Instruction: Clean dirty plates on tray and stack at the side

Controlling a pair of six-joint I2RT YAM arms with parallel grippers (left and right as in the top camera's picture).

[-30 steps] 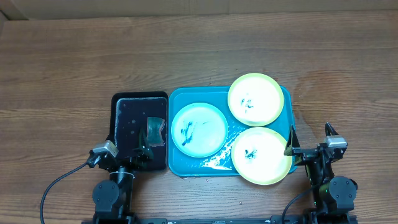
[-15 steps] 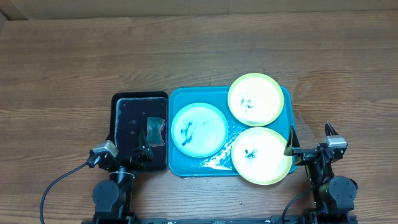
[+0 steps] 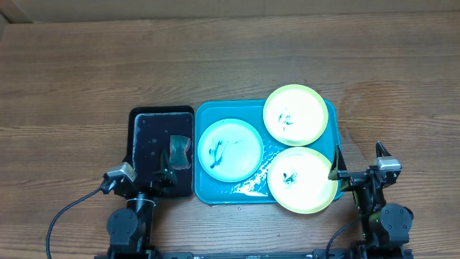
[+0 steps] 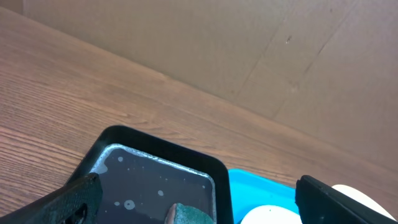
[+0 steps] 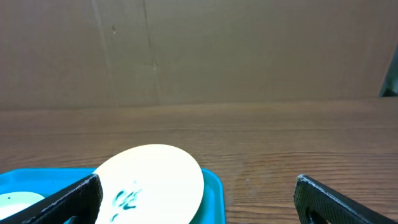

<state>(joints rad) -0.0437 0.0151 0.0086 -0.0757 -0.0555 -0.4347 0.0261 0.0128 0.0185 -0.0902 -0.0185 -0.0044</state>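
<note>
One pale blue round plastic plate (image 3: 230, 149) and two yellow-green plates (image 3: 295, 115) (image 3: 302, 180) sit on a foamy turquoise rectangular tray (image 3: 248, 109); left gripper (image 4: 199, 205) and right gripper (image 5: 199, 198) gape wide, empty.

The overhead camera looks straight down from high above the brown wooden table (image 3: 230, 57), with the robot's side at the lower edge. It takes in the large turquoise-blue rectangular plastic tray (image 3: 230, 109) and the smaller black rectangular tray (image 3: 151, 129).

The left wrist camera sits low and near. It faces away from the robot, over the black tray, toward a brown cardboard wall (image 4: 249, 50), and its own dark fingers (image 4: 62, 202) frame the lower corners.

The right wrist camera faces the same way, over a yellow-green round plastic plate (image 5: 152, 177). Both wrist views share the turquoise tray and the wall.
</note>
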